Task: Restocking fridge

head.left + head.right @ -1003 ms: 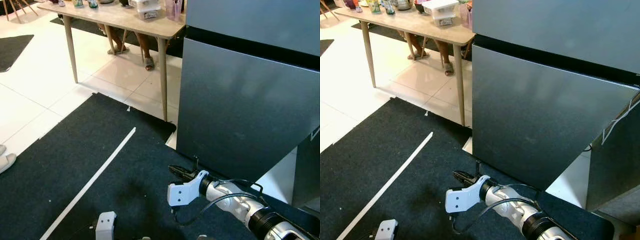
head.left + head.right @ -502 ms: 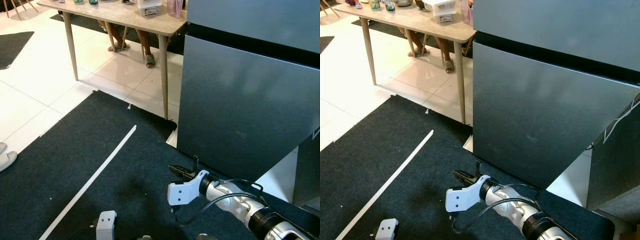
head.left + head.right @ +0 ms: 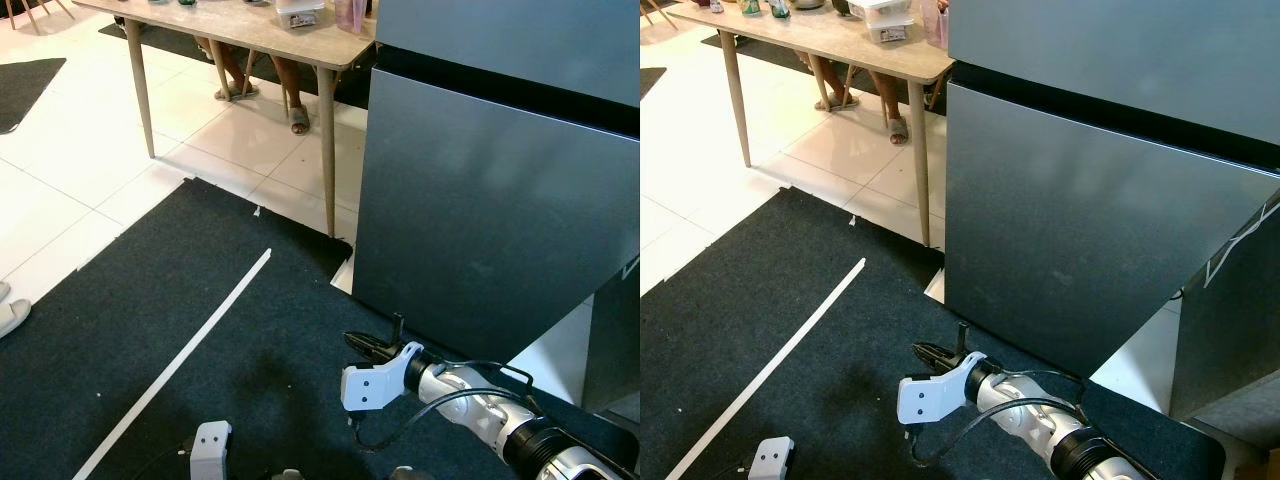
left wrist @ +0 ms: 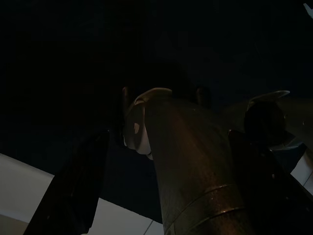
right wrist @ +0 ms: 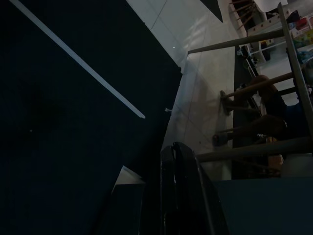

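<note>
The grey steel fridge [image 3: 490, 220] stands at the right with its lower door and upper door [image 3: 500, 40] closed. My right gripper [image 3: 364, 343] reaches out low over the black mat, a short way in front of the fridge's lower door. Its black fingers [image 5: 172, 166] are pressed together with nothing between them. My left gripper [image 4: 168, 142] hangs in the dark; its two fingers stand apart on either side of a dark rounded column. The white housing of my left wrist [image 3: 208, 447] shows at the bottom edge.
A black mat [image 3: 120, 330] with a white tape line [image 3: 180, 370] covers the floor ahead. A wooden table [image 3: 250, 35] with containers [image 3: 298, 14] stands left of the fridge, a seated person's legs [image 3: 290, 95] beneath it. A sandal [image 3: 10, 315] lies at the far left.
The whole picture has shifted a little, so the camera moved. My right gripper stays shut in the same pose near the fridge's base.
</note>
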